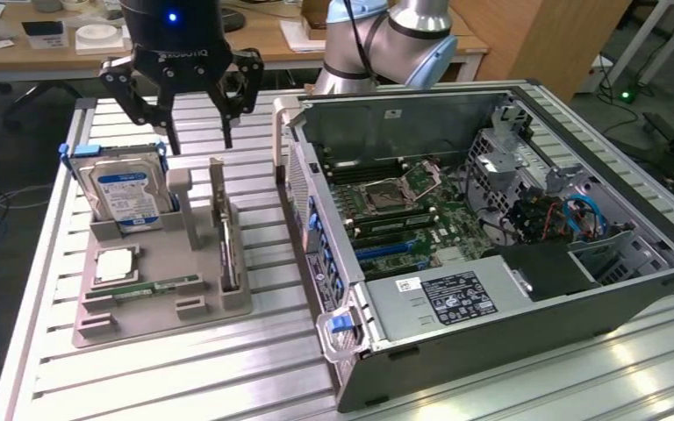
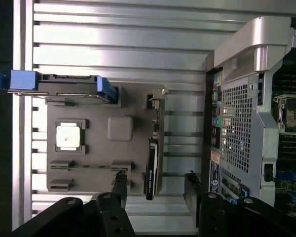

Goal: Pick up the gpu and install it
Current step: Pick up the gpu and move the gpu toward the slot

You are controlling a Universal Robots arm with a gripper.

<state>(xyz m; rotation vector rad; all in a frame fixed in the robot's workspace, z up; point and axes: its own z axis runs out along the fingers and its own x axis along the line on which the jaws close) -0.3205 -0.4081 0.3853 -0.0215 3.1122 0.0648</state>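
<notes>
The gpu [image 1: 225, 235] is a thin, flat, dark card with a metal bracket at one end. It stands on its long edge in a slot of the matte grey moulded tray [image 1: 150, 320], directly below the gripper [image 1: 200, 140], whose black fingers are spread wide and hold nothing. A boxy silver hard drive [image 1: 126, 197] stands near it. The ribbed aluminium table [image 1: 138, 377] carries the open steel computer case [image 1: 548, 342].

Bright overhead light, glare on the table [image 2: 113, 37] slats, soft shadows, dark case [image 1: 512, 329] interior
</notes>
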